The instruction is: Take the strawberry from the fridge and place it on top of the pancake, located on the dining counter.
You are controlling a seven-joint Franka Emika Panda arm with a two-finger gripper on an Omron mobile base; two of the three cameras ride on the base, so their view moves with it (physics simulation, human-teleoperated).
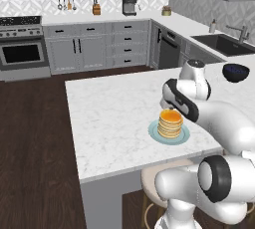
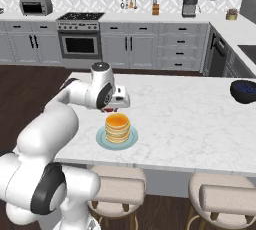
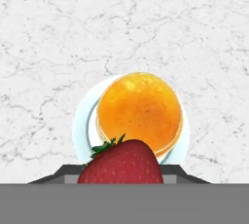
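The pancake [image 3: 139, 108] sits on a plate [image 3: 81, 125] on the dining counter [image 3: 48, 47], the strawberry [image 3: 121, 163] just above.

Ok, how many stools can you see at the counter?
2 in the right base view: one stool below the pancake, another further right. More may sit out of frame.

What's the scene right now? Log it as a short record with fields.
claw: shut on the strawberry, above the pancake stack
pancake: stacked on a pale plate, top bare
dining counter: white marble, holds the plate and a dark blue bowl
stools: tucked under the near edge
step left: set the strawberry on the pancake
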